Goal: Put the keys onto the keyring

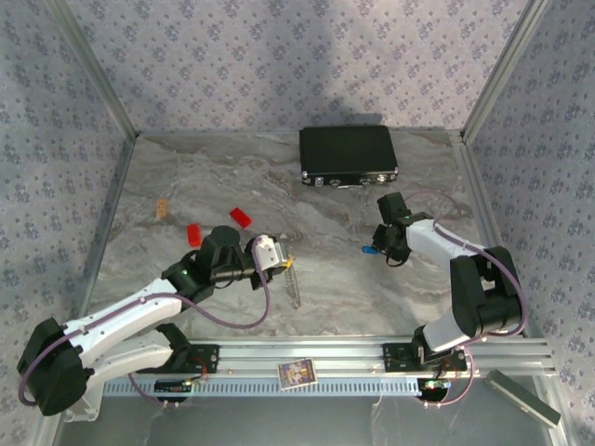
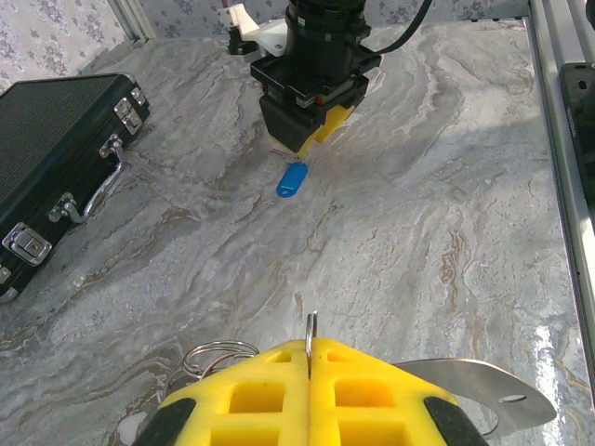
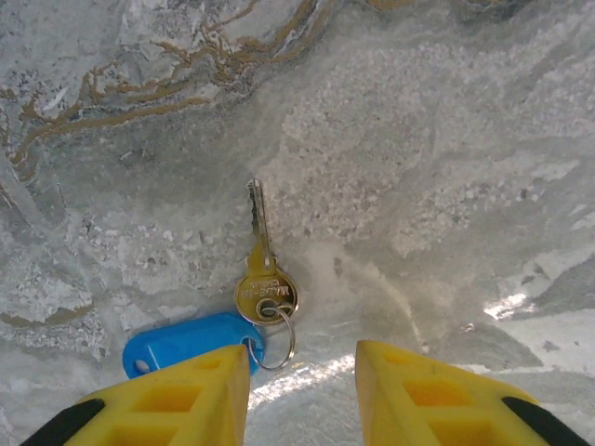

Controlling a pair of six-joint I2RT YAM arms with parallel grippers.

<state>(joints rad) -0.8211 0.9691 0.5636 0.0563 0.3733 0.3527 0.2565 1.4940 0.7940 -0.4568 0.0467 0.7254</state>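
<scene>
Brass key [image 3: 265, 279] with blue tag [image 3: 191, 339] lies flat on the tabletop [image 3: 446, 139] right of the middle, directly below the right gripper [image 3: 302, 358]: jaws part-open, empty, key head just ahead of the gap, blade pointing straight away from the fingers [image 3: 186, 400]. Well apart toward the middle, the left gripper [image 2: 311, 358] is closed on the thin wire of the keyring [image 2: 310, 327]. Nothing obstructs: black case [image 1: 348, 154] at far edge, red blocks [image 1: 240, 217] toward the left.

Brass-coloured metal key [image 3: 264, 275] with glossy blue plastic tag [image 3: 189, 342] on smooth marbled table [image 3: 446, 139].
</scene>
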